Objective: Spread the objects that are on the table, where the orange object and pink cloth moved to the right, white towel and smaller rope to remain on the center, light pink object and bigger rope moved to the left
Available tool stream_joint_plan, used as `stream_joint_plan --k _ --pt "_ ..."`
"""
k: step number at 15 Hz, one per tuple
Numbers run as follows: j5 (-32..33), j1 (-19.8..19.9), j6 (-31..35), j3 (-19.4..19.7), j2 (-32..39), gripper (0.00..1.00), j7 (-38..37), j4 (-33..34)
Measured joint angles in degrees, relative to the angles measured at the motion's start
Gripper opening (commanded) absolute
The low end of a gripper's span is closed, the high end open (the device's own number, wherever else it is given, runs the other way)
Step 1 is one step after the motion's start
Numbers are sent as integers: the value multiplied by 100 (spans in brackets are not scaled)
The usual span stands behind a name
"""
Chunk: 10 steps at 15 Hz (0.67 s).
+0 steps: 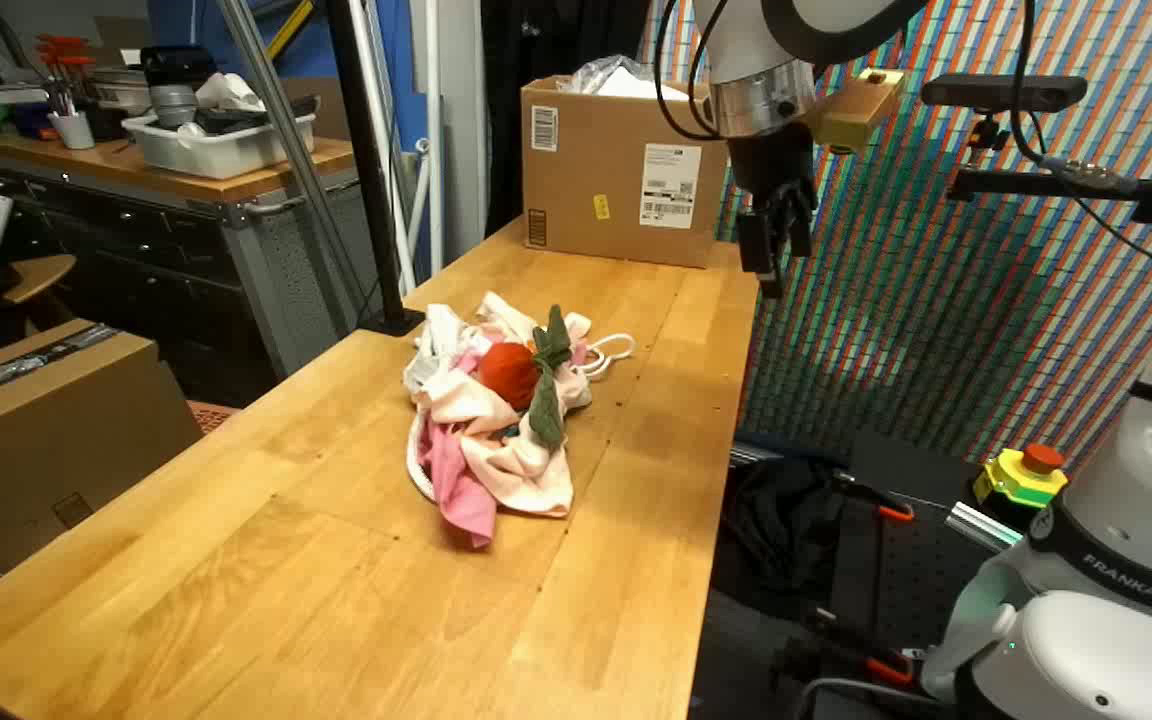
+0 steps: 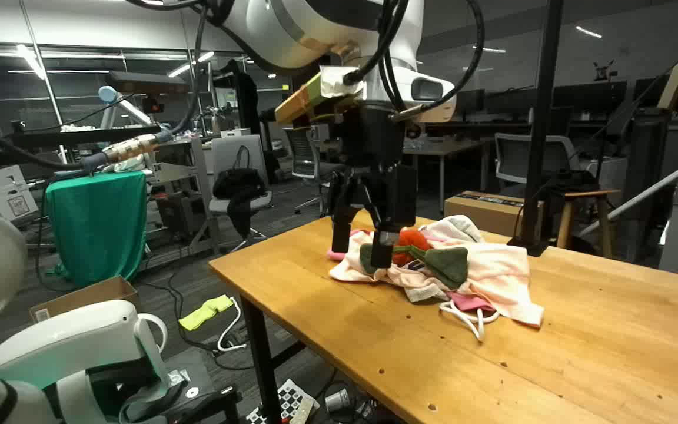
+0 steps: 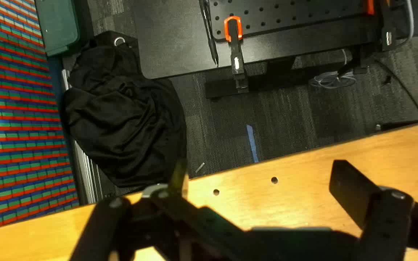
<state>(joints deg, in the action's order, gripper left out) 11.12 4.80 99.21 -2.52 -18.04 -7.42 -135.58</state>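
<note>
A loose pile lies on the wooden table (image 1: pixel 336 590) in both exterior views. On top is an orange object (image 1: pixel 510 375) (image 2: pixel 412 238) with dark green leaves (image 1: pixel 546 410). Light pink cloth (image 1: pixel 526 472) (image 2: pixel 499 265) spreads under it. Pink cloth (image 1: pixel 463 490) (image 2: pixel 469 301) sticks out below. A whitish towel (image 1: pixel 424 372) (image 2: pixel 457 228) is partly covered. White rope (image 1: pixel 612 350) (image 2: pixel 469 321) loops out, and more white rope (image 1: pixel 416 465) shows on another side; which is bigger is unclear. My gripper (image 1: pixel 774 262) (image 2: pixel 361 246) (image 3: pixel 261 181) is open and empty, above the table edge, apart from the pile.
A cardboard box (image 1: pixel 621 180) stands at the table's end near my gripper. A black post (image 1: pixel 398 315) (image 2: pixel 542 123) rises at the table's edge beside the pile. The wrist view shows the table edge (image 3: pixel 245 165), floor and black fabric (image 3: pixel 122 119); the pile is outside it.
</note>
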Motion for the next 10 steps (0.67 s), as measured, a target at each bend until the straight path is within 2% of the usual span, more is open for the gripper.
stream_joint_plan --k 10 --pt "0 -34 104 20 5 100 18 19"
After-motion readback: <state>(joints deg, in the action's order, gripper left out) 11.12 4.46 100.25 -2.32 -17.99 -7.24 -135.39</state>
